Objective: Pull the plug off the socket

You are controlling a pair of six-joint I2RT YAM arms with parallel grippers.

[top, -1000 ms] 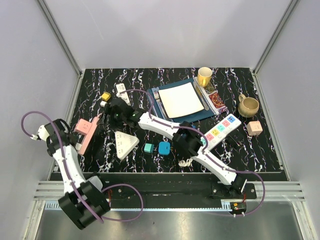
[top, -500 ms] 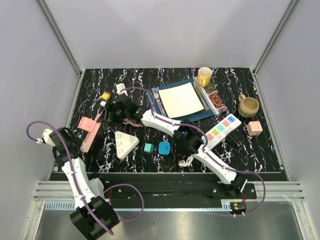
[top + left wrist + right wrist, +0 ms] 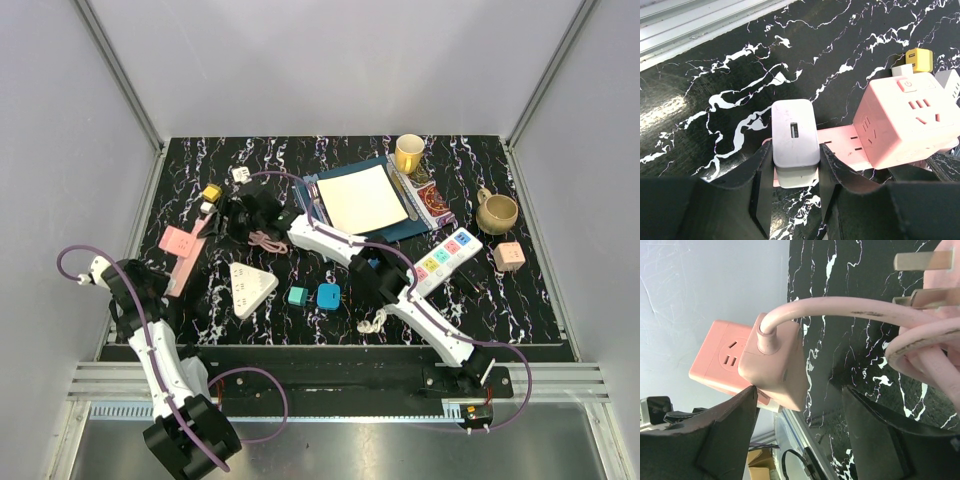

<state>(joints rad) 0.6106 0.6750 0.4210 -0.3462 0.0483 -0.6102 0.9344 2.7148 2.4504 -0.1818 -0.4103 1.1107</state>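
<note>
Near left corner of the tabletop (image 3: 520,300): left gripper (image 3: 795,150) was clamped on the white plug (image 3: 794,131), one finger on each flank. The plug was seated upright in the flat pink power strip (image 3: 840,142), which lay along the left edge. A pink cube socket (image 3: 905,122) was touching the strip just past the plug; whether it rested on the strip or beside it could not be told.

Near the front edge, toward the middle: white triangular socket (image 3: 249,287), then a teal cube (image 3: 297,296) and a blue cube (image 3: 328,296) close together. Multicoloured strip (image 3: 446,258) lay at an angle toward the right edge.

Further back on the left side: the right arm reached across the tabletop. Right gripper (image 3: 799,392) had its fingers (image 3: 725,435) apart with nothing pinched between them. It faced the pink socket unit from the far side. A pink cable (image 3: 850,307) ran from that unit across the wrist view, and its bare plug prongs (image 3: 925,262) showed at the upper corner, touching no socket. The cable was loosely coiled beside the gripper.

Toward the far edge: yellow cube (image 3: 918,59) near the left side, white plate (image 3: 362,198) on a blue mat (image 3: 400,228) at the middle, yellow cup (image 3: 408,153) behind it, and tan mug (image 3: 497,211) toward the right edge.
</note>
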